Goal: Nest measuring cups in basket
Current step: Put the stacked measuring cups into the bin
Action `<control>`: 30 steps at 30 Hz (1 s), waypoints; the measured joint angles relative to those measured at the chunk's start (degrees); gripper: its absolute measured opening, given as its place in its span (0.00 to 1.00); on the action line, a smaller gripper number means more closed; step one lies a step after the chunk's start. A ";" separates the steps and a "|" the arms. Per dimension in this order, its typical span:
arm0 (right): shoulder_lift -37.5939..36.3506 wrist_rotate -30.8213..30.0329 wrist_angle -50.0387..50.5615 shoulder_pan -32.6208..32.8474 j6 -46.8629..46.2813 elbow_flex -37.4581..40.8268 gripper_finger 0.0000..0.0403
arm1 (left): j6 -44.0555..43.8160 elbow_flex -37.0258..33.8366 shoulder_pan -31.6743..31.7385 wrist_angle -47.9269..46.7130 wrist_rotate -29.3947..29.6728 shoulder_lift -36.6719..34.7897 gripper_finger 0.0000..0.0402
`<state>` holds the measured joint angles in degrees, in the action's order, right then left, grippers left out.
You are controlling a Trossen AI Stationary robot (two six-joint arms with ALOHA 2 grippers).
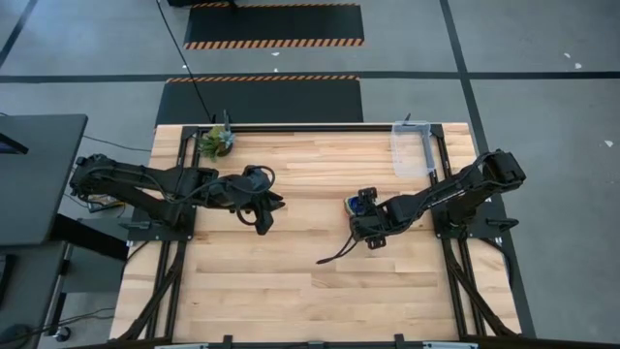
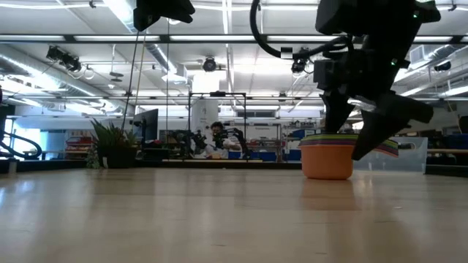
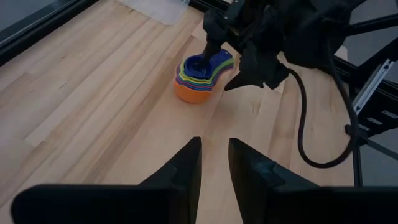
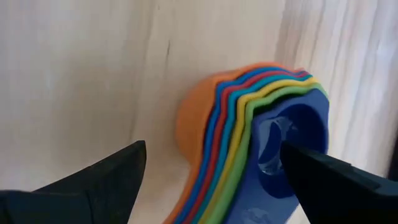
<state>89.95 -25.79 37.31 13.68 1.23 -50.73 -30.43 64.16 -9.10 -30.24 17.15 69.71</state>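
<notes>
The measuring cups (image 1: 357, 205) stand nested in one stack on the table, orange outermost at the bottom and dark blue innermost on top (image 3: 198, 78), with their handles fanned to one side (image 4: 249, 124). My right gripper (image 4: 214, 148) is open and comes down over the stack. One finger is at the dark blue cup's bowl and the other is outside the stack, beside the orange cup's outer wall. The clear basket (image 1: 412, 147) sits at the table's far right corner, apart from the cups. My left gripper (image 1: 263, 221) hovers open at mid-table, left of the cups (image 3: 214, 146). My right gripper comes at the stack from above, slanting in from the table's right. One fingertip (image 4: 298, 158) stands over the dark blue cup's bowl (image 4: 273, 140), and the other is clear of the orange wall. I cannot tell whether either finger touches a cup. The stack rests on its base on the table (image 2: 327, 157).
A small green potted plant (image 1: 218, 142) stands at the far left edge of the table. A black cable (image 1: 334, 257) loops from the right arm in the air above the wood near the cups. Bare wood lies between the two arms and along the near half of the table.
</notes>
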 joint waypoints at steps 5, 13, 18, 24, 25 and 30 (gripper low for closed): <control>0.00 -5.02 -0.94 0.00 3.73 1.21 0.93 | -0.01 0.00 0.00 0.00 -0.01 0.00 0.22; 0.00 -7.23 -6.72 0.01 3.79 4.63 0.93 | -0.03 0.00 0.00 0.02 0.02 0.00 0.22; 0.00 -7.20 -7.72 0.00 3.90 5.02 0.93 | -0.03 0.00 -0.01 0.01 0.01 0.00 0.22; 0.00 -2.40 -7.75 -0.50 5.11 5.02 0.93 | 0.04 0.00 0.00 0.02 -0.01 0.00 0.22; -0.03 -1.08 -7.80 -0.81 6.21 4.97 0.93 | 0.03 0.00 0.00 0.00 -0.01 0.00 0.22; -0.05 -1.24 -8.43 -1.48 8.21 4.93 0.93 | 0.01 0.00 0.00 0.00 -0.01 0.00 0.22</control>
<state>89.90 -27.03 28.87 12.20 9.44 -45.80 -30.42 64.16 -9.10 -30.24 17.15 69.71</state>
